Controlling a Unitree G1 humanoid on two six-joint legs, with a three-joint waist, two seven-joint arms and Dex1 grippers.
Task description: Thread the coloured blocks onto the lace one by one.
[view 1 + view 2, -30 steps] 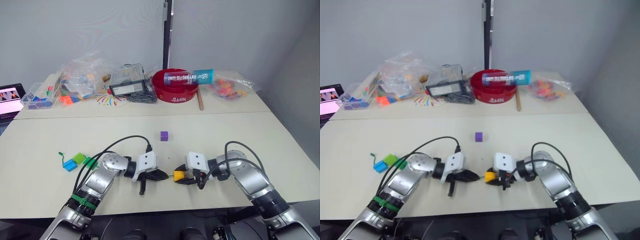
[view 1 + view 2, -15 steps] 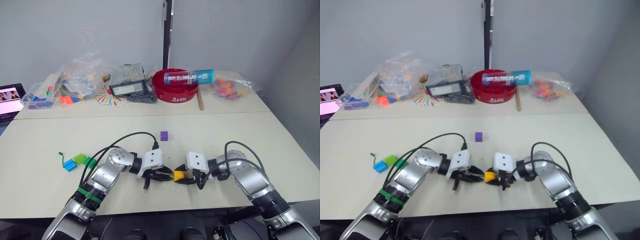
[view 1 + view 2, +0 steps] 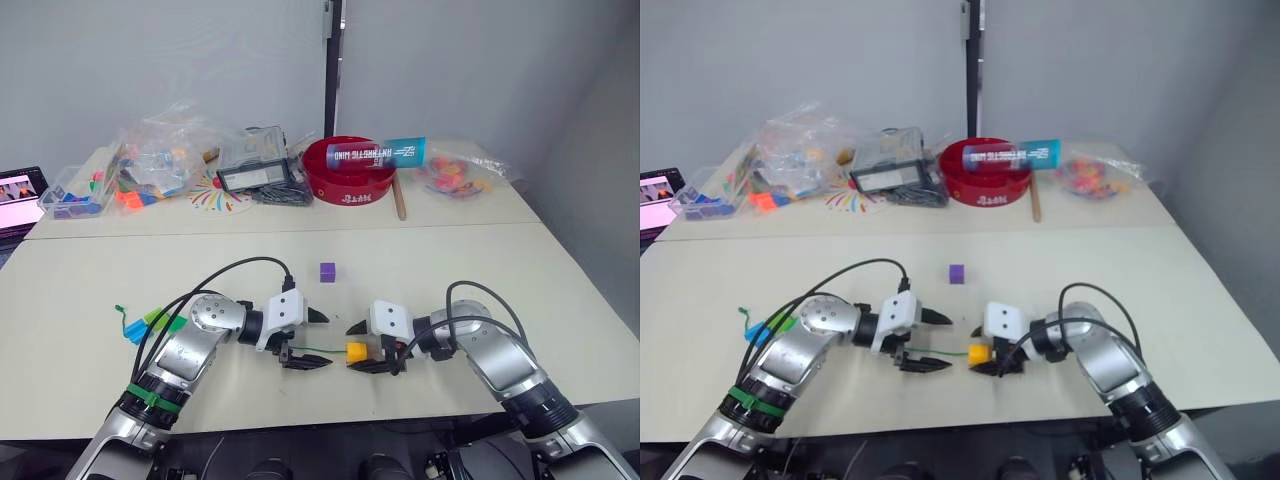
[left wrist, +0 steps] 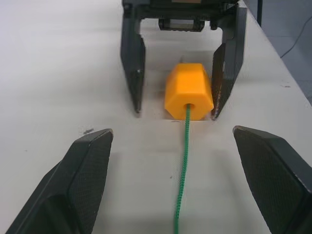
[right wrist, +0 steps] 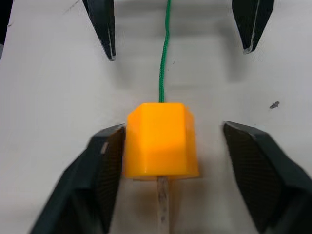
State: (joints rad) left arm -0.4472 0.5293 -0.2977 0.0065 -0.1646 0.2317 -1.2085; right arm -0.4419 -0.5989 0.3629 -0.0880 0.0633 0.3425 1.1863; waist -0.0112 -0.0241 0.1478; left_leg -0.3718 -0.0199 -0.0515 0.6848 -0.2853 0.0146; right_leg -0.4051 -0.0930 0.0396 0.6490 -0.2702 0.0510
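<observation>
Jaws: both stood wide, gripping nothing.
Orange-yellow block (image 4: pixel 188 91): sat between right gripper (image 3: pixel 376 348) fingers, let go after threading.
Lace (image 4: pixel 183 161): ran through it; left gripper (image 3: pixel 305 339) backed off.

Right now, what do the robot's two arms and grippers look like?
Both arms are silver-grey metal with black joints. Each wrist carries a white boxy block, and a thick black cable loops over each forearm. The left forearm wears a green band. The left gripper and right gripper each have two tapered black fingers.
</observation>
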